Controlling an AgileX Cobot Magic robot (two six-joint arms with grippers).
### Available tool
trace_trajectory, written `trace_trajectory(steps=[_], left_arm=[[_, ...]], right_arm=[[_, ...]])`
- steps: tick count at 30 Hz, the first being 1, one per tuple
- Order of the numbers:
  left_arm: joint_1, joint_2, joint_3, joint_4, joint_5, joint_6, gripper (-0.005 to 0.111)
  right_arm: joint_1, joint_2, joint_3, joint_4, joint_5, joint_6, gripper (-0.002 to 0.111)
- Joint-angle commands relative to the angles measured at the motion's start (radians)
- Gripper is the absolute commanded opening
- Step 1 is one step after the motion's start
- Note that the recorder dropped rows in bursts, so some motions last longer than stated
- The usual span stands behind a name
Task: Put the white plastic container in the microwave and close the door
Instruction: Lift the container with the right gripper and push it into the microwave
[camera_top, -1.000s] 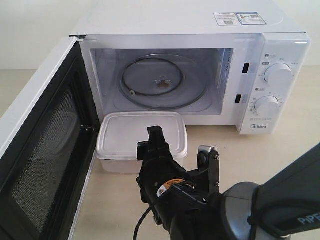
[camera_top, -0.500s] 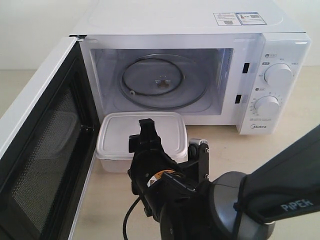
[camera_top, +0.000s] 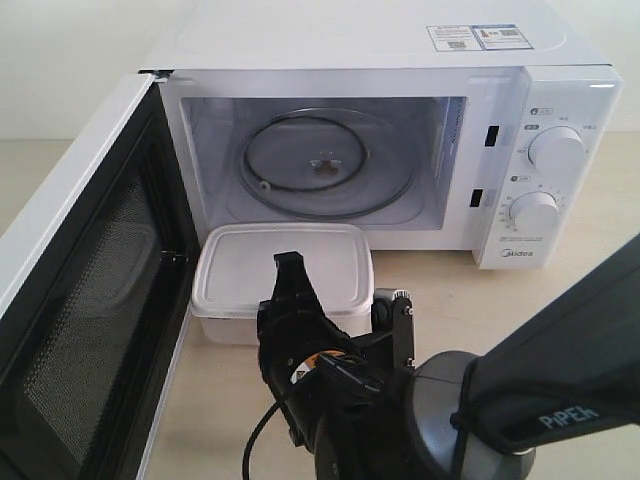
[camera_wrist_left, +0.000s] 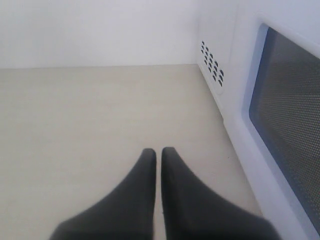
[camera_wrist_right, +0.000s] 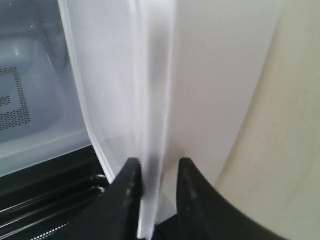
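The white plastic container (camera_top: 283, 268) sits lidded on the table just in front of the microwave (camera_top: 400, 45) cavity. The door (camera_top: 75, 300) is swung wide open at the left. My right gripper (camera_top: 291, 283) is turned on its side at the container's near edge. In the right wrist view the right gripper (camera_wrist_right: 159, 167) is open. Its fingers (camera_wrist_right: 131, 175) straddle the container's lid rim (camera_wrist_right: 152, 110); one touches the rim and the other stands a little off the wall. My left gripper (camera_wrist_left: 158, 152) is shut and empty, over bare table outside the door (camera_wrist_left: 287, 125).
The glass turntable (camera_top: 322, 165) lies in the cavity with nothing on it. Two knobs (camera_top: 555, 150) are on the right panel. The open door blocks the left side. Vent holes (camera_wrist_left: 212, 60) mark the microwave's side wall, next to the left gripper.
My right arm has shifted left and slightly closer to the container's near edge. The container, the door and the microwave have not moved.
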Motion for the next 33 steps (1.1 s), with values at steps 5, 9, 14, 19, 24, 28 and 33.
trace_trajectory(steps=[5, 9, 14, 19, 24, 28, 33], left_arm=[[0.003, -0.003, 0.003, 0.000, -0.007, 0.004, 0.004], [0.003, -0.003, 0.003, 0.000, -0.007, 0.004, 0.004], [0.003, -0.003, 0.003, 0.000, -0.007, 0.004, 0.004], [0.003, -0.003, 0.003, 0.000, -0.007, 0.004, 0.004], [0.003, -0.003, 0.003, 0.000, -0.007, 0.004, 0.004], [0.003, -0.003, 0.003, 0.000, -0.007, 0.004, 0.004], [0.003, -0.003, 0.003, 0.000, -0.007, 0.004, 0.004]], right_arm=[[-0.017, 0.000, -0.002, 0.002, -0.046, -0.026, 0.000], [-0.010, 0.000, -0.002, -0.014, -0.047, -0.047, 0.000], [0.009, -0.019, 0.027, 0.011, -0.075, -0.081, 0.000], [0.011, -0.061, 0.097, -0.002, -0.109, -0.081, 0.000], [0.011, -0.138, 0.193, -0.060, -0.113, -0.074, 0.000], [0.011, -0.199, 0.271, -0.107, -0.147, -0.074, 0.000], [0.011, -0.241, 0.318, -0.178, -0.185, -0.055, 0.000]])
